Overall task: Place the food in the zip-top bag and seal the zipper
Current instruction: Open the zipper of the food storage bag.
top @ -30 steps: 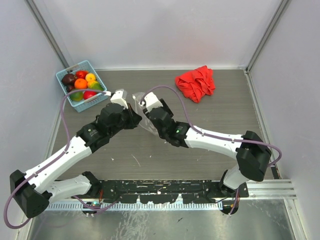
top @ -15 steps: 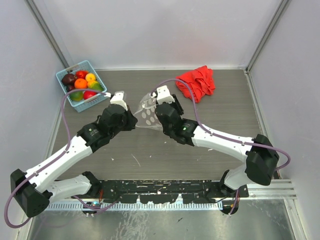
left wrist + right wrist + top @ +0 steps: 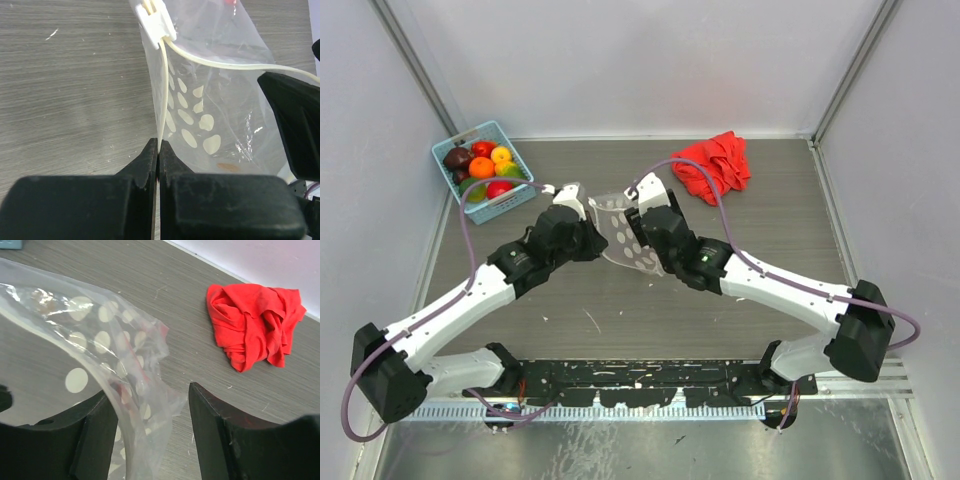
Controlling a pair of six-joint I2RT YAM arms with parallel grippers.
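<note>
The clear zip-top bag (image 3: 618, 232) with white dots hangs between my two grippers at mid-table. My left gripper (image 3: 592, 241) is shut on its zipper (image 3: 163, 95), pinching the pale strip just below a white slider (image 3: 156, 20); the grip shows close up in the left wrist view (image 3: 159, 148). My right gripper (image 3: 640, 222) is open, and the bag's film (image 3: 100, 340) drapes over its left finger and into the gap (image 3: 152, 400). The food (image 3: 480, 166), small round toy fruits in several colours, lies in the light blue basket (image 3: 510, 201) at the far left.
A crumpled red cloth (image 3: 713, 165) lies at the far right of the table and also shows in the right wrist view (image 3: 255, 330). Grey walls enclose the table on three sides. My right gripper's finger (image 3: 295, 120) shows at the right of the left wrist view.
The bag has been lifted and spread out between the grippers. My right gripper moved up and to the right, and my left gripper stayed almost in place with the zipper edge.
</note>
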